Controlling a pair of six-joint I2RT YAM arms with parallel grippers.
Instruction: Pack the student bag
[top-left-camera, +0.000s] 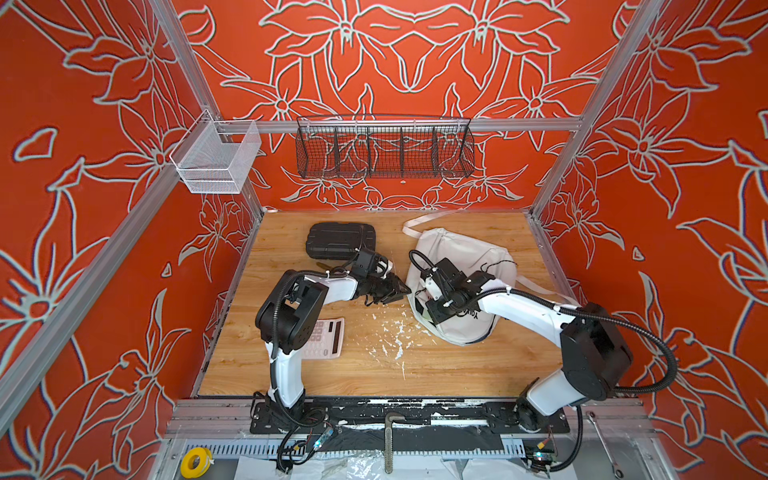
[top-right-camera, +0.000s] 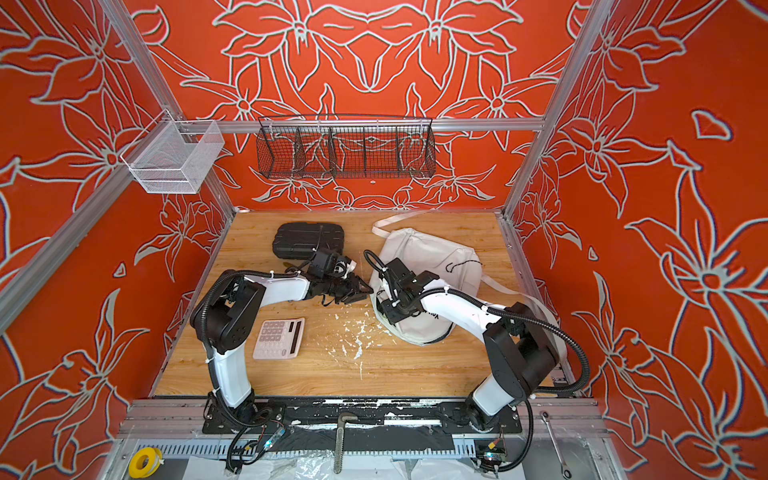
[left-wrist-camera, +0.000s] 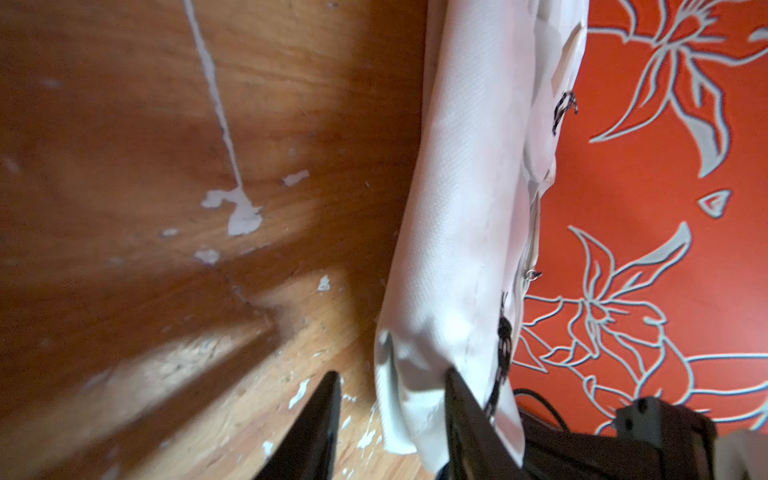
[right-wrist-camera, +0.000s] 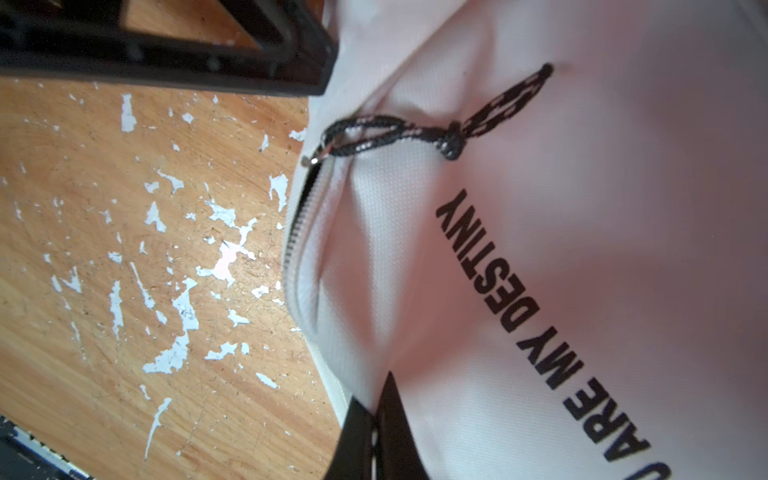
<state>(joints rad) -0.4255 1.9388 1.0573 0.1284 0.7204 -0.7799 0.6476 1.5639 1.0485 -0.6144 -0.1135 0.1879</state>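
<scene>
The student bag lies slumped on the wooden table, right of centre in both top views. It looks light and limp, so the fabric will likely bunch and slide rather than lift whole. The corded zipper pull or the zip seems the surest hold. The right gripper is closed on the bag's edge by the zip. The left gripper stands partly open, straddling a fabric fold without pinching it.

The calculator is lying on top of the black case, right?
No. The calculator lies flat on the wooden table, well apart from the black case, which has nothing on top. Both top views show it.
</scene>
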